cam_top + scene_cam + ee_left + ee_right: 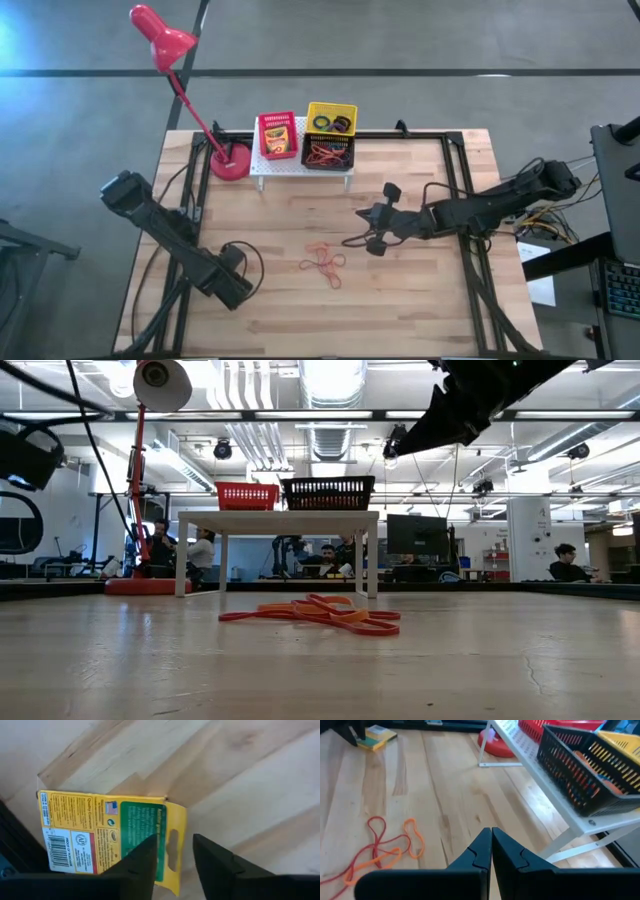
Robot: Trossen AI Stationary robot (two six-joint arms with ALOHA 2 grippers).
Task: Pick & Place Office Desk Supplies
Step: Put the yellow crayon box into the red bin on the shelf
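Left wrist view: the left gripper (pixel 172 865) hovered with fingers spread over a flat yellow-and-green cardboard box (pixel 107 837) lying on the wooden table (pixel 240 775).

The box's hanger tab sat between the two fingertips, its barcode end extending off to one side. In the high view the left arm reached low over the table's near-left area. The right gripper (pixel 378 226), fingers pressed together, was held above mid-table beside a tangle of thin orange-red rubber bands (pixel 322 263), with the black plastic basket (pixel 328 153) on the white perforated rack (pixel 262 166) beyond.
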